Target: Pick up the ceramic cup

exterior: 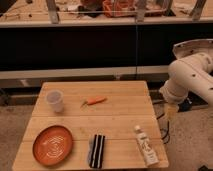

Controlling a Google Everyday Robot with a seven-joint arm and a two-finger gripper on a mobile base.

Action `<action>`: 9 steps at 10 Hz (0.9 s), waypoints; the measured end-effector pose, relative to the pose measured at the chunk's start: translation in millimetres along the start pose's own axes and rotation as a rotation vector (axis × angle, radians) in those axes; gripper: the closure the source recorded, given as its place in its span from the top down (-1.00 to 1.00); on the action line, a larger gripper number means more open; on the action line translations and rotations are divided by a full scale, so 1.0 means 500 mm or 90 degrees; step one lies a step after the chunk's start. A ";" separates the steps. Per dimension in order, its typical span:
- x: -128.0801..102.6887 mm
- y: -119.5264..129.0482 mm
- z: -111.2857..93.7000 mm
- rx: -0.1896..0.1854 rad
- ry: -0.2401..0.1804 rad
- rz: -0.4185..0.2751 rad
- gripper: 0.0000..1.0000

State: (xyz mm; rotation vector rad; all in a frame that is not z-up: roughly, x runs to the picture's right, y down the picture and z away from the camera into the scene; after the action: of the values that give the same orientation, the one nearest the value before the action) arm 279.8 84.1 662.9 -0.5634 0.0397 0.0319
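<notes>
The small pale handleless ceramic cup (55, 100) stands upright, free to grasp, far left on the wooden tabletop (120, 120). The gripper (171, 111) hangs beyond the right edge, well apart; whether it is open or closed I cannot tell.

Pale wooden table (125, 120) on speckled grey floor (190, 146), dark-fronted counter (90, 47) behind, warm light.

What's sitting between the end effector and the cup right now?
Camera view: only the carrot lies between the cup and the end effector, which hangs past the edge of the table.
</notes>
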 end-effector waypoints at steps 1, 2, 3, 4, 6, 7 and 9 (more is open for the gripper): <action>-0.018 -0.009 -0.006 0.008 0.002 -0.014 0.60; -0.045 -0.016 -0.011 0.014 0.004 -0.027 0.60; -0.083 -0.025 -0.019 0.022 0.007 -0.042 0.60; -0.120 -0.034 -0.025 0.031 0.010 -0.059 0.60; -0.159 -0.045 -0.042 0.050 0.015 -0.090 0.60; -0.189 -0.050 -0.051 0.061 0.018 -0.112 0.60; -0.237 -0.052 -0.059 0.076 0.020 -0.143 0.60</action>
State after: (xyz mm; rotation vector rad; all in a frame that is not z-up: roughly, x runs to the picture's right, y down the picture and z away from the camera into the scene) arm 161.7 43.9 657.5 -0.4463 0.0088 -0.1962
